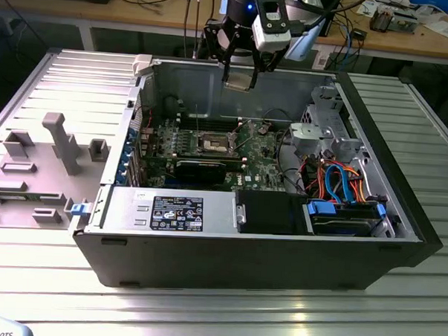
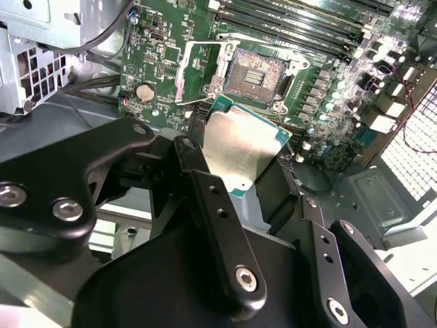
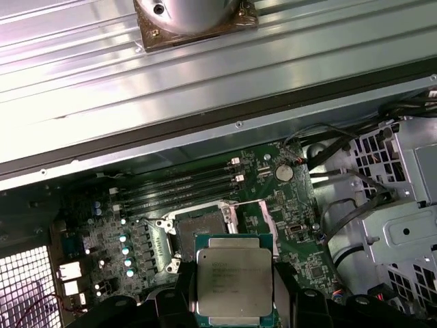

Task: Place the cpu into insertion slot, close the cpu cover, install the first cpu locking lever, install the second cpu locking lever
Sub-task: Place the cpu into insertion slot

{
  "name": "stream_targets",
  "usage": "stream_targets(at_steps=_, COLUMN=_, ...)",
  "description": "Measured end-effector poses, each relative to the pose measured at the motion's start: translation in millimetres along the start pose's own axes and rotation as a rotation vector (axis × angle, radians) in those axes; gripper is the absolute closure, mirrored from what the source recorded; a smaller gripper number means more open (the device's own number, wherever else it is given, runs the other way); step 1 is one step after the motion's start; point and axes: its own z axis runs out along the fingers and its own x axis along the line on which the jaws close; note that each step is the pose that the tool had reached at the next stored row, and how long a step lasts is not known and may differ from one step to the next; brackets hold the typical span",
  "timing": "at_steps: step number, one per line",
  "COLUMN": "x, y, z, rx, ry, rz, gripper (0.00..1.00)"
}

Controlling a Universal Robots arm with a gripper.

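Robot pincer (image 1: 239, 78) clamps the cpu (image 1: 239, 83) by two opposite edges, poised over the open computer case (image 1: 243, 247); in the exterior view the empty insertion slot (image 1: 216, 144) waits toward six o'clock from it on the green motherboard (image 1: 263, 151). The cpu cover (image 2: 186, 68) looks swung open in the second wrist view. A tilted or off-square descent could bend the slot's contacts
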Motion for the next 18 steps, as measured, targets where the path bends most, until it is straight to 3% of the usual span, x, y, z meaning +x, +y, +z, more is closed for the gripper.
stream_targets(at_steps=8, x=0.0, y=0.0, z=0.0, rx=-0.0001, ry=-0.0001, rz=0.001, gripper=0.46)
stream_targets(at_steps=15, x=0.0, y=-0.1, z=0.9, rx=-0.0024, ry=-0.0112, rz=0.127, gripper=0.46)
stream_targets(at_steps=18, x=0.0, y=-0.1, z=1.0, rx=-0.0025, ry=-0.0113, rz=0.128, gripper=0.46)
